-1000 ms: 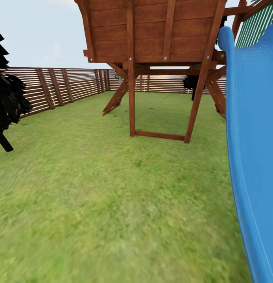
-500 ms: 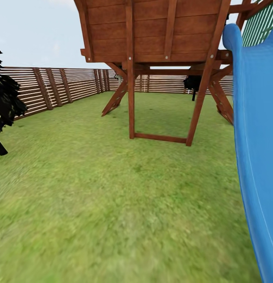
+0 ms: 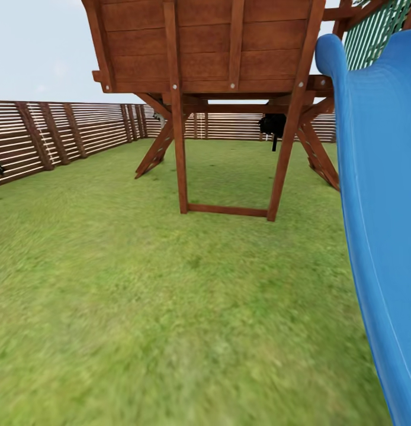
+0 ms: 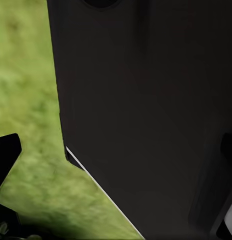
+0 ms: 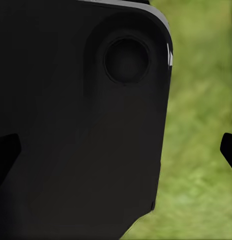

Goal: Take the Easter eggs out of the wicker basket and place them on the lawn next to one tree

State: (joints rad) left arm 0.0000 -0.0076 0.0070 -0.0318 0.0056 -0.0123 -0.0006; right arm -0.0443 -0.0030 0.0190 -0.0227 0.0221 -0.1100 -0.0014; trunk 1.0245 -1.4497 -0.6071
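The lawn (image 3: 170, 307) spreads out ahead of me as mottled green grass, inside the fenced garden. The Easter eggs and the wicker basket are out of view. In the left wrist view, my left gripper (image 4: 116, 155) is open, one dark fingertip (image 4: 5, 160) at each edge, with a dark panel of my own body and grass behind. In the right wrist view, my right gripper (image 5: 116, 152) is also open with nothing between its fingertips (image 5: 228, 150), again over a dark body panel and grass.
A brown wooden play tower (image 3: 205, 47) stands on legs straight ahead, with a crossbar (image 3: 226, 210) on the grass. A blue slide (image 3: 377, 195) runs down close on the right. A slatted wooden fence (image 3: 63, 133) lines the left and back. A small dark tree (image 3: 272, 125) stands behind the tower.
The whole view has swung to the right, so the camera has moved. The dark cypress at the left has slid almost out of frame and the tower now sits further left.
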